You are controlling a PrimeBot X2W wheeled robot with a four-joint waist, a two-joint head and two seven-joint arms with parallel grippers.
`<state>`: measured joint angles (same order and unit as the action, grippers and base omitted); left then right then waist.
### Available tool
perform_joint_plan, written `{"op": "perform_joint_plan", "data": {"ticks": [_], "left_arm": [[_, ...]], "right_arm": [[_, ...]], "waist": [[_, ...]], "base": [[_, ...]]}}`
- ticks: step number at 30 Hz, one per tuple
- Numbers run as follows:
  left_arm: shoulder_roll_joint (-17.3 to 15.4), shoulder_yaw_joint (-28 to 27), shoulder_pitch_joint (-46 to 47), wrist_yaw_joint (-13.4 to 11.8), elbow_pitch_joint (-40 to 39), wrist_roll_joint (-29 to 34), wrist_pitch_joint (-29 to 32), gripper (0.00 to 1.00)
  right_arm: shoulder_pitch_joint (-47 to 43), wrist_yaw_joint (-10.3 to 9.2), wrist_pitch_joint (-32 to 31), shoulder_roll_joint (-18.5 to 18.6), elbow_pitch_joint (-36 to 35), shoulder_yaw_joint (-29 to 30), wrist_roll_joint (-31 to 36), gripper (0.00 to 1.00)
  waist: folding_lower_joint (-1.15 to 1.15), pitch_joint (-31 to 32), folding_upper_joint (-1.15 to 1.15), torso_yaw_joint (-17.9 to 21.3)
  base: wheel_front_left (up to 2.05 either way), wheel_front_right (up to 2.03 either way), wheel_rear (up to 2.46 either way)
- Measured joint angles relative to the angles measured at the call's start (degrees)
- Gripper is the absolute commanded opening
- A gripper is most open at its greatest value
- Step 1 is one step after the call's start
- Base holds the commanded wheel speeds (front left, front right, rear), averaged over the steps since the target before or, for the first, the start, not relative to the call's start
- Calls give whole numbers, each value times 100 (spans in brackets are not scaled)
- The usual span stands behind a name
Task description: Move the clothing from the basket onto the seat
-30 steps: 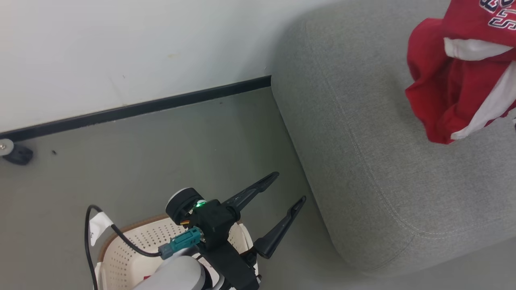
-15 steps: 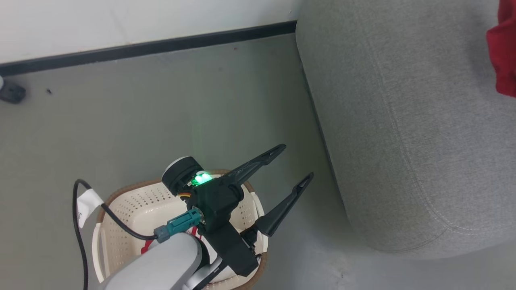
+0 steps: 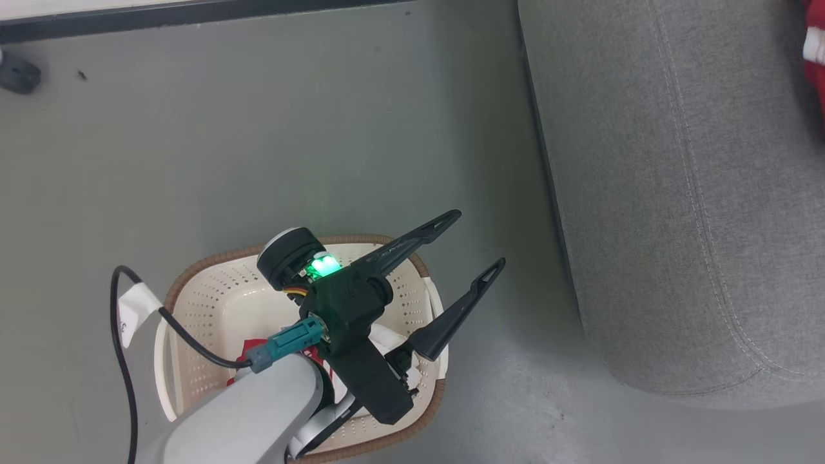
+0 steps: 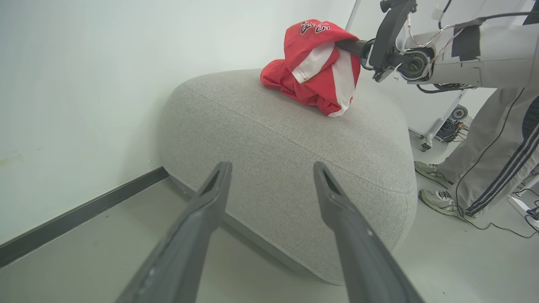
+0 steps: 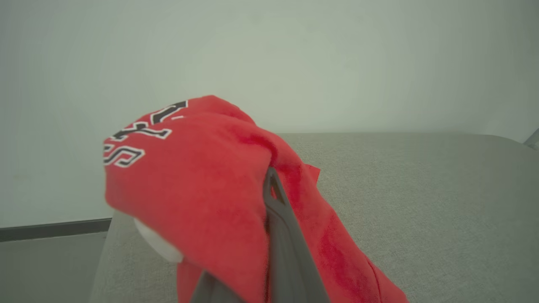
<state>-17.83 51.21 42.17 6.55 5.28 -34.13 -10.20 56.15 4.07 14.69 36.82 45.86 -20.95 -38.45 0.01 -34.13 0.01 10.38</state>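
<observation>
A red jersey (image 4: 320, 63) with white panels hangs over the grey seat (image 4: 286, 139), its lower folds touching the cushion. My right gripper (image 4: 346, 44) is shut on it. In the right wrist view the jersey (image 5: 189, 176) drapes over the right gripper (image 5: 266, 187), and one dark finger (image 5: 276, 206) shows. The cream basket (image 3: 206, 309) stands on the floor left of the seat (image 3: 677, 193). A bit of red and white clothing (image 3: 320, 356) lies in it, mostly hidden by my left arm. My left gripper (image 3: 475, 240) hovers open above the basket's right rim, holding nothing.
A person's legs in grey striped trousers (image 4: 484, 160) and light shoes stand at the seat's far side. A white wall with a black baseboard (image 4: 84, 210) runs behind. A dark caster (image 3: 18, 74) sits on the floor near the wall. Cables trail beside the person's feet.
The head camera has tilted down, so more of the basket shows and the held jersey has slid to the picture's right edge. My left gripper stays open above the basket.
</observation>
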Motion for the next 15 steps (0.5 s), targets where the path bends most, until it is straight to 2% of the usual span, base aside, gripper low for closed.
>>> {"op": "perform_joint_plan", "data": {"ticks": [8, 13, 14, 15], "left_arm": [[-3, 31, 1, 2, 129, 0, -24, 100], [-4, 58, 1, 5, 225, -1, -80, 100], [-1, 66, 1, 7, 252, -1, -86, 100], [5, 78, 1, 7, 290, -2, -100, 100]], "right_arm": [[-103, 53, -211, -179, 790, -81, -20, 0], [-84, 81, -242, -297, 991, -145, -19, 0], [-69, 105, -270, -326, 1039, -164, -19, 13], [-61, 112, -285, -339, 1067, -171, -20, 32]], "waist": [[-1, 41, -1, 1], [-1, 109, -1, 15], [-1, 130, -1, 19], [-1, 155, -1, 22]], "base": [[0, 0, 0], [0, 0, 0], [0, 0, 0], [0, 0, 0]]}}
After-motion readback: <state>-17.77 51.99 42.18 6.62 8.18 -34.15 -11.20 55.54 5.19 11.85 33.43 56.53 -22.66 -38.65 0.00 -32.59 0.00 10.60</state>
